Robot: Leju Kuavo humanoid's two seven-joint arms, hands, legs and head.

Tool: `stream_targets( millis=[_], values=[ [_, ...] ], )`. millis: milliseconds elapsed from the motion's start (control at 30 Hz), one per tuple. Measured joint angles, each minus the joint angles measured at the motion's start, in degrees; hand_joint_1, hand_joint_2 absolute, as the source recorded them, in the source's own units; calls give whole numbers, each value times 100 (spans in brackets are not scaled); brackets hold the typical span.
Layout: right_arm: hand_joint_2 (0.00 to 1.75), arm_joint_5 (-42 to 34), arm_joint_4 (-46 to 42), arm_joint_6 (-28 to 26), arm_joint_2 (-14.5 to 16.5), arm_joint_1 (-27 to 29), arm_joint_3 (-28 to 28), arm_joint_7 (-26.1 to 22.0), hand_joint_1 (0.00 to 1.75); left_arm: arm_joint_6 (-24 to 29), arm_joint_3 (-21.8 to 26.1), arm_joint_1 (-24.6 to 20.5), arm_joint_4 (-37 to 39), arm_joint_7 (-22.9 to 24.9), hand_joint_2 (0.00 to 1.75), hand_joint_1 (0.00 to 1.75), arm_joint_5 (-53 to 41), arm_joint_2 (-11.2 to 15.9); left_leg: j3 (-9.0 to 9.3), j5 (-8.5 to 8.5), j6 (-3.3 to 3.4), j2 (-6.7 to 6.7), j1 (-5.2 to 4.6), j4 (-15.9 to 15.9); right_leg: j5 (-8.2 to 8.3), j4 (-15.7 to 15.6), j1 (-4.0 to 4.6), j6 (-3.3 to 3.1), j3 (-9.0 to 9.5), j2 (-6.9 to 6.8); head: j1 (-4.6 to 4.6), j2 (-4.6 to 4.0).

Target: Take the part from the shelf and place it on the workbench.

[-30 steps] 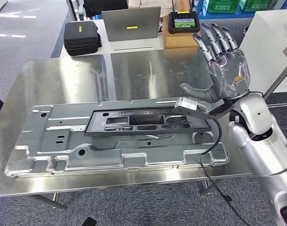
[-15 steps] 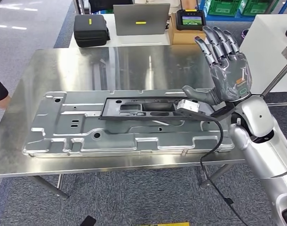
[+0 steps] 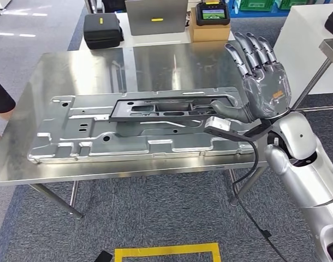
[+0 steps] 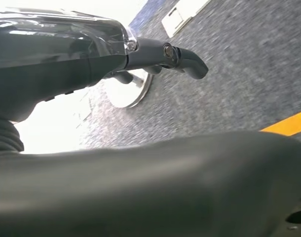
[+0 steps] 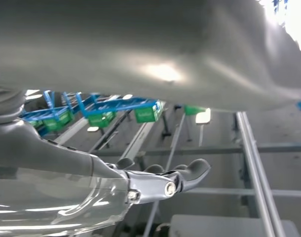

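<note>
A: What's the biggest thing in the head view?

B: The steel table (image 3: 45,158), shiny and bare along its edges. Lying flat on it is a large grey stamped metal panel (image 3: 115,143) that covers most of the top.

A: And the part?

B: The dark frame-shaped part (image 3: 168,109) lies on top of that panel, toward the far side, long side running across the table. Its right end sits just beside the thumb of the right hand (image 3: 261,82).

A: Is that hand holding it?

B: No. The right hand is raised above the table's right end, palm showing, fingers (image 3: 249,46) spread and pointing up and away, with nothing in them. The thumb reaches toward the part's end; I can't tell whether it touches. In the right wrist view the same hand (image 5: 156,182) shows its fingers stretched out against blue racks with green bins (image 5: 145,114).

A: The left hand?

B: In the left wrist view the left hand (image 4: 156,57) hangs over grey carpet (image 4: 234,74), its dark fingers extended with nothing between them. A yellow floor line (image 4: 286,124) runs nearby.

A: Anything behind the table?

B: A white table with a black case (image 3: 102,30), a grey laptop (image 3: 155,16) and a cardboard box (image 3: 209,33) carrying a small screen device (image 3: 210,12). A black cable (image 3: 249,180) hangs from the right wrist.
</note>
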Motion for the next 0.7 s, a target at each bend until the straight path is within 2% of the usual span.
stream_targets(
  millis=[33,100,133,167,200,233,267,300,333,367,400,433,467,500,533,567,600,633,667,700],
  values=[
    [0,0,0,-1,0,10,1,0,0,-4,0,-1,0,2,0,0,0,0,142,155,-3,0,7,-60,66,5,0,12,-88,-3,0,0],
    [0,0,-3,-6,0,18,-1,0,0,-4,0,-10,-1,3,0,0,0,1,668,418,19,0,11,-679,189,11,2,46,-231,-5,0,0],
    [0,0,-5,-11,-1,15,-4,0,0,-4,-1,-19,-1,3,0,0,0,2,999,438,48,-1,3,-1140,248,18,8,72,-279,-4,0,0],
    [0,0,-7,-19,-1,11,-8,0,0,-4,-1,-30,-1,3,0,0,0,2,1249,395,81,-2,-7,-1512,309,19,13,101,-310,-5,1,0],
    [0,-1,-8,-25,-1,8,-9,0,0,-4,-2,-41,0,3,0,0,0,2,1401,340,111,-3,-22,-1756,368,13,14,135,-330,-9,1,0],
    [0,-1,-7,-30,-1,9,-10,-1,0,-4,-2,-47,1,3,0,0,0,2,1462,314,141,-4,-38,-1893,433,2,14,177,-346,-13,1,0],
    [0,-2,-5,-32,-3,13,-9,-1,0,-5,-2,-44,1,5,0,0,0,1,1431,341,187,-1,-36,-1913,471,-8,5,216,-366,-9,2,0],
    [0,-2,-2,-33,-6,20,-8,-2,0,-5,-1,-40,1,6,0,0,0,1,1384,390,237,10,-33,-1925,418,14,1,250,-396,4,3,0],
    [0,-2,1,-34,-10,27,-9,-2,0,-6,-1,-34,1,7,0,0,0,0,1317,455,296,20,-27,-1936,252,119,3,270,-445,23,7,0],
    [0,-2,4,-34,-13,32,-9,-3,0,-7,-1,-29,1,7,0,0,0,-1,1233,529,354,29,-23,-1944,-10,327,6,277,-516,43,12,0],
    [0,-2,7,-35,-14,38,-9,-4,0,-7,-1,-29,1,2,0,0,-1,0,1137,596,387,37,-34,-1940,-317,648,14,276,-597,57,16,0],
    [0,-2,9,-35,-14,47,-8,-5,0,-7,-2,-29,1,-4,0,0,-2,0,1042,665,411,37,-46,-1937,-554,1029,20,274,-676,64,20,0],
    [0,-2,13,-35,-13,60,-8,-9,0,-7,-2,-27,1,-9,0,0,-3,1,950,732,422,39,-60,-1935,-642,1386,24,276,-727,67,21,0],
    [0,-2,20,-35,-12,72,-7,-14,0,-7,-3,-27,1,-13,0,0,-5,1,862,798,426,42,-71,-1930,-590,1639,27,277,-729,70,21,0],
    [0,-2,28,-35,-11,81,-5,-21,0,-7,-3,-26,1,-14,0,0,-6,1,783,855,423,45,-81,-1920,-426,1707,30,272,-648,70,20,0],
    [0,-2,34,-36,-10,85,-5,-28,0,-7,-4,-27,1,-14,0,0,-7,2,714,902,417,48,-89,-1906,-247,1573,34,260,-470,71,20,0],
    [0,-2,38,-37,-10,84,-4,-37,0,-7,-5,-27,1,-14,0,0,-7,1,659,936,407,51,-93,-1885,-136,1240,42,235,-193,72,20,0],
    [0,-2,38,-39,-9,77,-5,-44,0,-7,-6,-28,1,-14,0,0,-7,0,613,956,397,52,-106,-1848,-115,800,57,208,128,72,20,0],
    [0,-2,37,-42,-7,71,-7,-51,0,-7,-7,-30,1,-14,0,0,-7,1,580,972,379,52,-117,-1811,-172,403,70,186,399,72,20,0],
    [0,-2,36,-45,-6,64,-7,-57,0,-7,-7,-33,1,-14,0,0,-7,0,552,989,356,53,-126,-1779,-250,117,83,167,582,72,19,0]
  ],
)
